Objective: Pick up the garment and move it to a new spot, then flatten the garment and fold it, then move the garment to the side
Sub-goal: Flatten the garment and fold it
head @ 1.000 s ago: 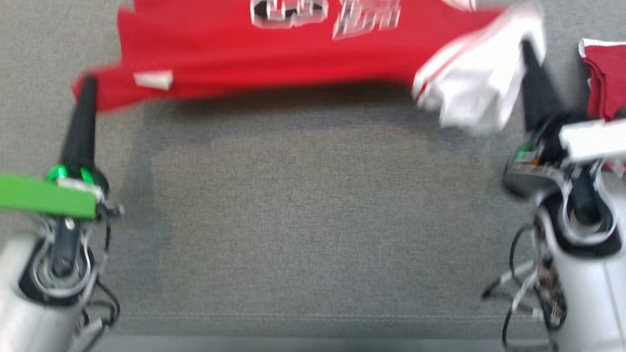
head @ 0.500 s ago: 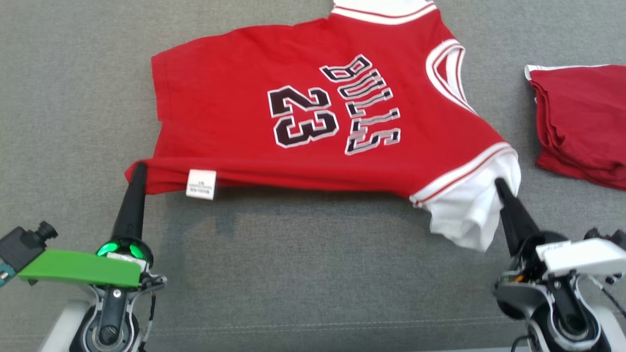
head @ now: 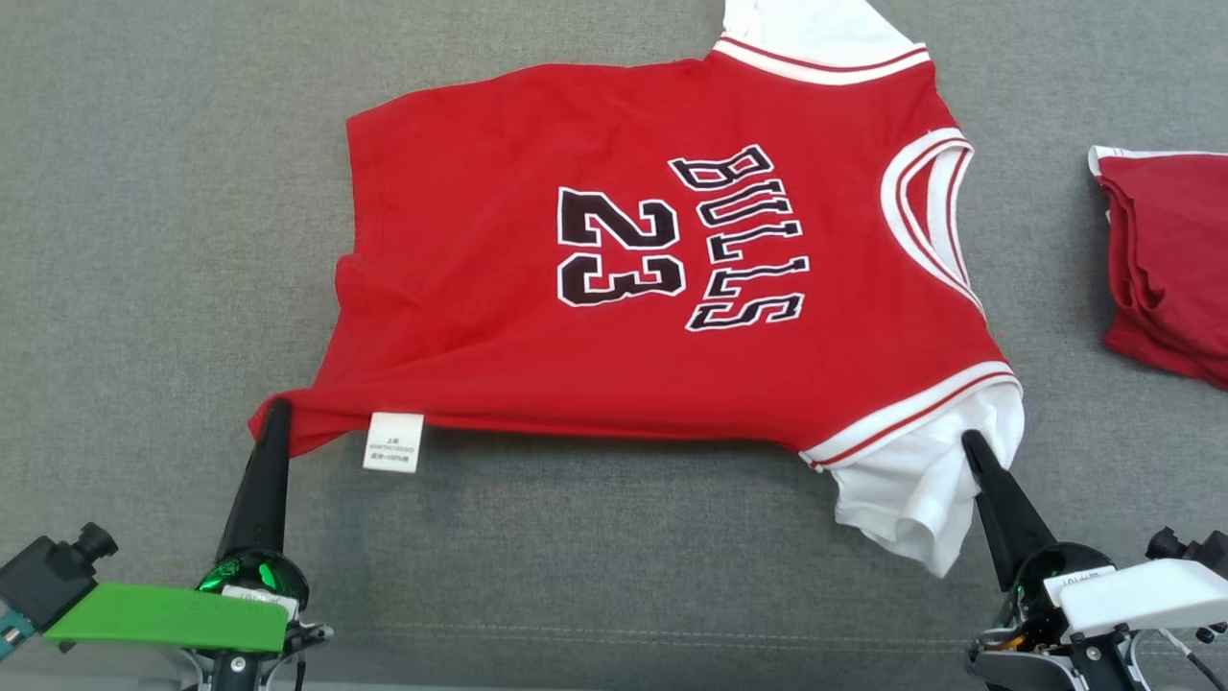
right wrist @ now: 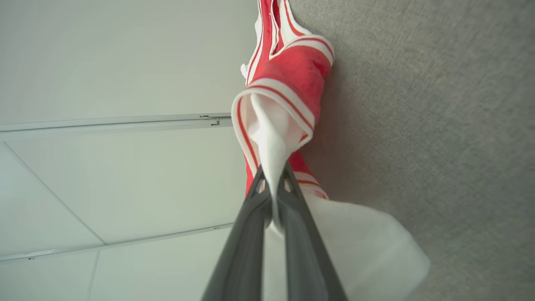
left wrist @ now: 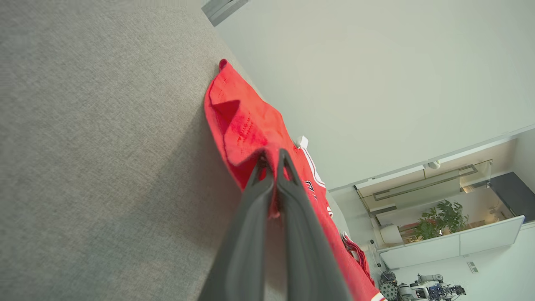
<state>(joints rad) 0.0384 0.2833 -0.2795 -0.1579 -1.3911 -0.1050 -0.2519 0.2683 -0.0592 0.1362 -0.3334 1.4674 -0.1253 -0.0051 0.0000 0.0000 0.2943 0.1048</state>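
We see a grey fabric surface [head: 144,240] with the red garment [head: 480,317], a jersey printed BULLS 23, spread across its middle, its near edge raised off the surface. A folded dark red cloth [head: 1166,259] sits well apart at the right. Our left gripper [head: 278,408] is pinched tight on the garment's near-left hem corner, our right gripper [head: 969,440] is pinched tight on its white sleeve [head: 911,499], and a small white label [head: 393,441] hangs from the hem just beside the left gripper.
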